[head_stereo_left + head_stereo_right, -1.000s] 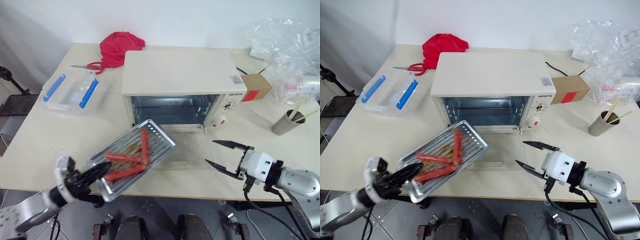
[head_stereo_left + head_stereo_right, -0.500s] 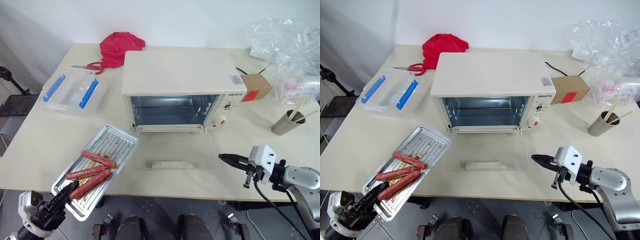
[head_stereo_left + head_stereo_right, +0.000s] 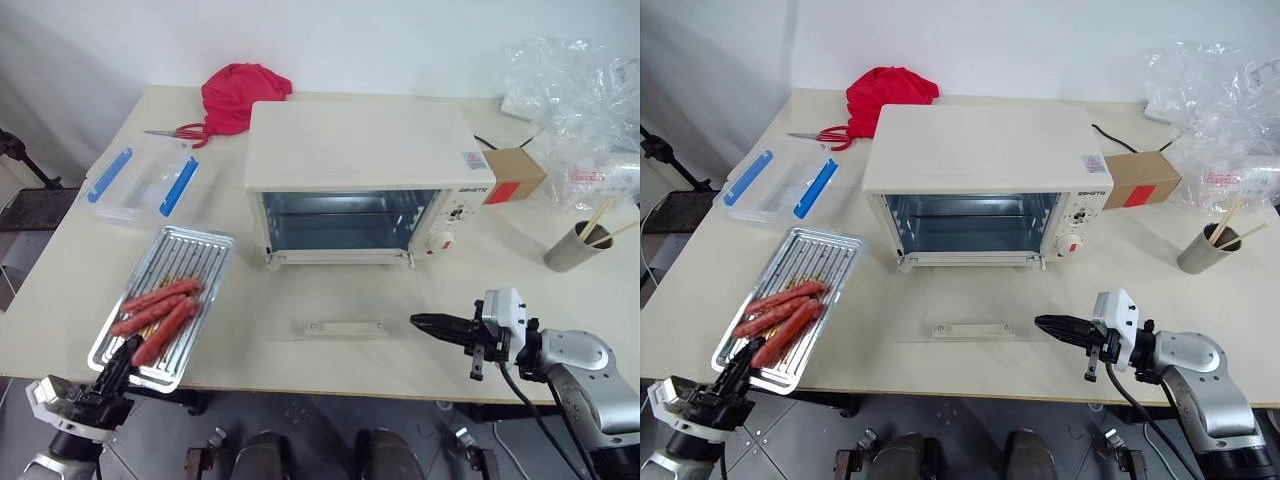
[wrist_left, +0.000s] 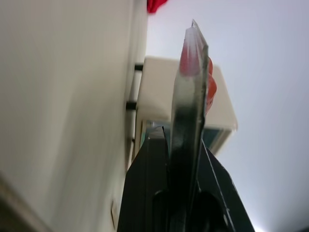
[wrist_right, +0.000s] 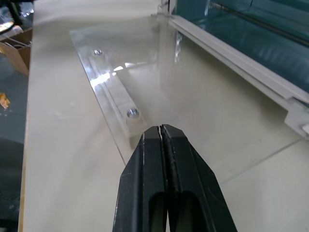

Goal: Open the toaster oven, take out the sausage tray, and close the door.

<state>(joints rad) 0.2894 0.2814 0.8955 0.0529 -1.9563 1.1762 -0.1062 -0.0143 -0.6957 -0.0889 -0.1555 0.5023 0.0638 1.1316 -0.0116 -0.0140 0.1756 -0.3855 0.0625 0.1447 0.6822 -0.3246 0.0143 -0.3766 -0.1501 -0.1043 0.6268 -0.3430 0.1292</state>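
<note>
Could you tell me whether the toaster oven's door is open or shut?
Open: the door lies flat on the table before the toaster oven, baring its cavity.

The toaster oven (image 3: 358, 176) gapes, the door (image 3: 340, 300) flat, the sausage tray (image 3: 163, 303) left.

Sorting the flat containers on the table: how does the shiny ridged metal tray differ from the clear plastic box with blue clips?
The shiny ridged metal tray holds three red-brown sausages; the clear plastic box with blue clips looks empty. The tray overhangs the table's near edge; the box sits farther back. Both are rectangular and lie left of the cream-white toaster oven.
</note>
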